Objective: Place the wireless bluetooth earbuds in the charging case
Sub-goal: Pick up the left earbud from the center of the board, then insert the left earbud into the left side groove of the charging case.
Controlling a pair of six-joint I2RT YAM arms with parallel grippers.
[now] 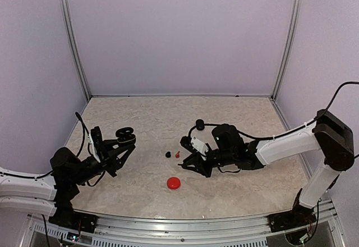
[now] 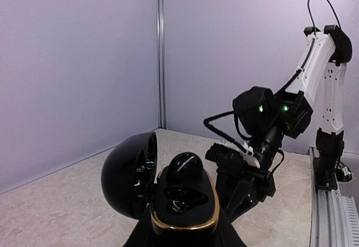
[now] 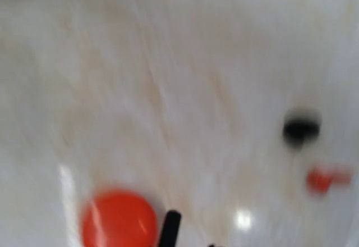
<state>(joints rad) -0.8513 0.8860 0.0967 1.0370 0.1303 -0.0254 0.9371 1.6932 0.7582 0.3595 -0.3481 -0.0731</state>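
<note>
My left gripper [image 1: 119,143] is shut on the open black charging case [image 1: 125,134], held above the table's left side. In the left wrist view the gold-rimmed case [image 2: 185,220] sits between the jaws of the left gripper [image 2: 185,239] with its lid [image 2: 130,175] swung left. One black earbud [image 2: 186,167] sits in the far socket and the near socket [image 2: 182,198] is empty. A black earbud [image 1: 168,154] and a red earbud [image 1: 178,154] lie mid-table. My right gripper [image 1: 185,166] hovers just right of them with its tips closed on another black earbud. The blurred right wrist view shows the right gripper [image 3: 192,239] at the bottom edge, the black earbud [image 3: 301,129] and the red earbud [image 3: 325,178].
A closed red case [image 1: 174,183] lies on the table in front of the right gripper, and shows as a red disc [image 3: 119,219] beside the held black earbud's stem. Lilac walls and metal posts [image 1: 74,50] enclose the table. The right arm [image 2: 269,123] stands beyond the black case.
</note>
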